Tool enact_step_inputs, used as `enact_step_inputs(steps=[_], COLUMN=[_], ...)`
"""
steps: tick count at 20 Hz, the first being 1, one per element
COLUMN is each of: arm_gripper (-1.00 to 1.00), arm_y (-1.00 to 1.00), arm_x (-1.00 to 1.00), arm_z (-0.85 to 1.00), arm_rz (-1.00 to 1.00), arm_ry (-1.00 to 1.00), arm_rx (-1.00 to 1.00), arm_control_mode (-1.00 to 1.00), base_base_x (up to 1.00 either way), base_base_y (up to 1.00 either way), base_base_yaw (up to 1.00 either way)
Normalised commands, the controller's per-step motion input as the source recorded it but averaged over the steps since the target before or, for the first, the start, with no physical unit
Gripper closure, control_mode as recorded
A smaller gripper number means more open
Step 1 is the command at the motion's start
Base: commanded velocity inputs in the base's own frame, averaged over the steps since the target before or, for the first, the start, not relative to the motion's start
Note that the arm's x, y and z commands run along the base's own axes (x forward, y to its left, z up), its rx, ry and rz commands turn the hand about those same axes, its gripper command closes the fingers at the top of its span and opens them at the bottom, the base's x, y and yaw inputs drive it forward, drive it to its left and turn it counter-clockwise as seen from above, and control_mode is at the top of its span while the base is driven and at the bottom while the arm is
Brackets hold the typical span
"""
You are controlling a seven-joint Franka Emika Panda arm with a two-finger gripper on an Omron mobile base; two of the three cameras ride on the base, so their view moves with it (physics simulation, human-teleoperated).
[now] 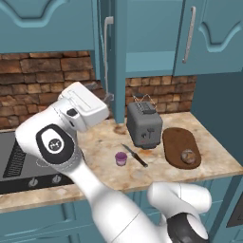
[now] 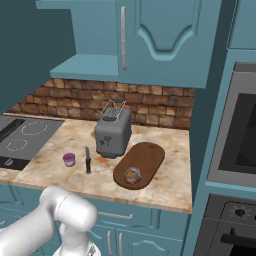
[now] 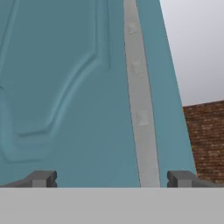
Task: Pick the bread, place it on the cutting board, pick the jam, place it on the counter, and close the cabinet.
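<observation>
The gripper (image 3: pixel 112 179) stood wide open and empty, directly facing the open cabinet door (image 3: pixel 65 87); the door's long silver handle (image 3: pixel 139 96) ran away from between the fingertips, nearer one of them. The door was teal and panelled. The bread (image 1: pixel 188 155) lay on the cutting board (image 1: pixel 176 141) near the counter's (image 1: pixel 216 152) right edge, the jam (image 1: pixel 121 158) near its front edge.

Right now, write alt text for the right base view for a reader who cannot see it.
A marbled counter holds a grey toaster, with the bread on a dark oval board to its right. A small jam jar and a knife sit to its left, under teal cabinets.
</observation>
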Motion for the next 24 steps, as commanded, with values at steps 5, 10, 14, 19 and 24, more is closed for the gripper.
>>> enact_step_inputs(steps=[5,10,14,19,24], arm_gripper=[-1.0,-1.0,-1.0,-1.0,-1.0], arm_y=[-0.12,-0.17,-0.26,-0.37,-0.39], arm_x=[0.14,0.15,0.15,0.12,0.08], arm_z=[0.0,0.0,0.0,0.0,0.0], arm_rz=[0.0,0.0,0.0,0.01,0.02], arm_ry=[0.0,0.0,0.0,0.0,0.0], arm_rx=[0.0,0.0,0.0,0.0,0.0], arm_control_mode=[-1.0,-1.0,-1.0,-1.0,-1.0], base_base_x=[0.0,0.0,0.0,0.0,0.0], base_base_y=[0.0,0.0,0.0,0.0,0.0], base_base_yaw=[0.0,0.0,0.0,0.0,0.0])
